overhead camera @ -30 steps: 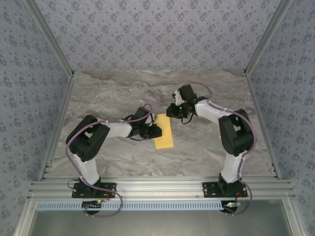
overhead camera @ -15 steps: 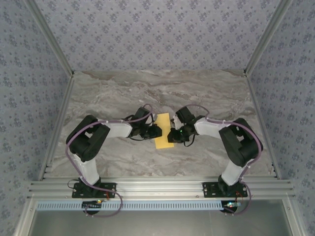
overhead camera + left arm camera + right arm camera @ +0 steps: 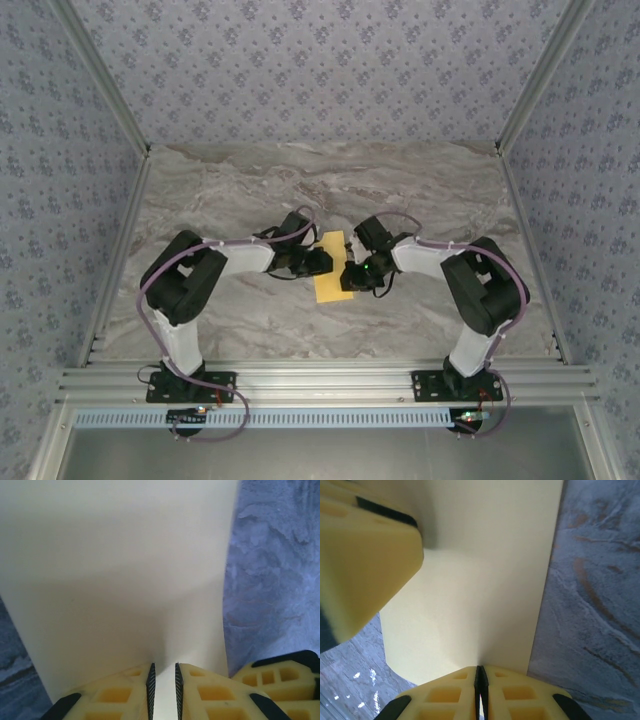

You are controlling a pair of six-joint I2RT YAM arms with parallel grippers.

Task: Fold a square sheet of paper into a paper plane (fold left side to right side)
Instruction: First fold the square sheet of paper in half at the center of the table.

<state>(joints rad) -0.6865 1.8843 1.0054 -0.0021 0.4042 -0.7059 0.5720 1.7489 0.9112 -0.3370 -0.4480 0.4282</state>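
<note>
The sheet (image 3: 330,290) lies mid-frame, with left gripper (image 3: 163,667) parted over it and right gripper (image 3: 480,670) nearly shut at it; skewed crease could be caused by uneven pull.

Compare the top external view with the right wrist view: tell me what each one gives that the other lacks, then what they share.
Top external adds the left arm and right arm whole, from the bases up, and the patterned walls. Right wrist adds the close detail: the right claw shut on the yellow sheet's edge, and a pale finger of the left claw over it. Shared: sheet, both claws and the marbled table.
</note>
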